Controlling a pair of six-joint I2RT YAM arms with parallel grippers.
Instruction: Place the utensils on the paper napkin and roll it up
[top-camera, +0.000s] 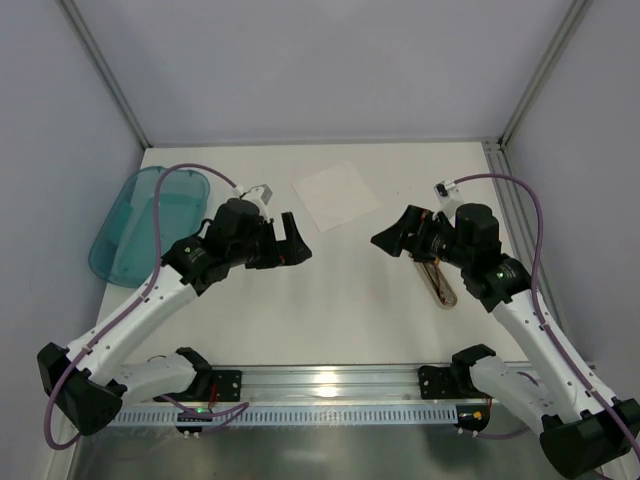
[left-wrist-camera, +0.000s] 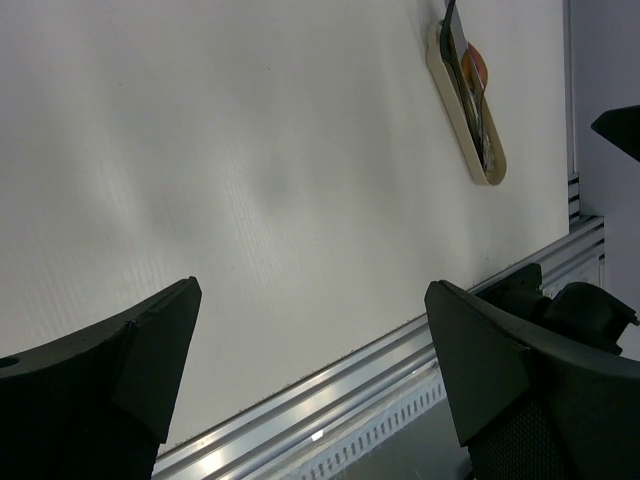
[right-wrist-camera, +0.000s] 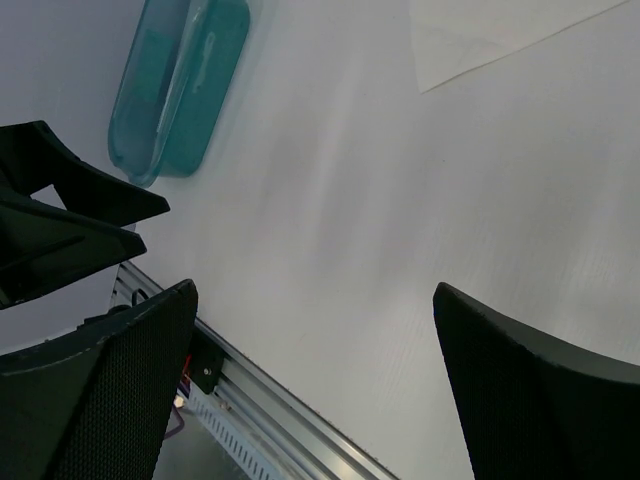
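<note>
The white paper napkin (top-camera: 336, 196) lies flat at the back middle of the table, and its corner shows in the right wrist view (right-wrist-camera: 500, 35). The utensils (top-camera: 437, 278) lie as dark slim pieces in a tan oblong tube (left-wrist-camera: 468, 110) beneath my right arm; their shapes are too small to tell. My left gripper (top-camera: 290, 245) hovers left of centre, open and holding nothing (left-wrist-camera: 312, 290). My right gripper (top-camera: 395, 236) faces it from the right, also open with nothing between its fingers (right-wrist-camera: 315, 290). Both hang in front of the napkin.
A translucent teal tub (top-camera: 145, 222) sits at the table's left edge, also seen in the right wrist view (right-wrist-camera: 180, 85). An aluminium rail (top-camera: 330, 385) runs along the near edge. Frame posts stand at the back corners.
</note>
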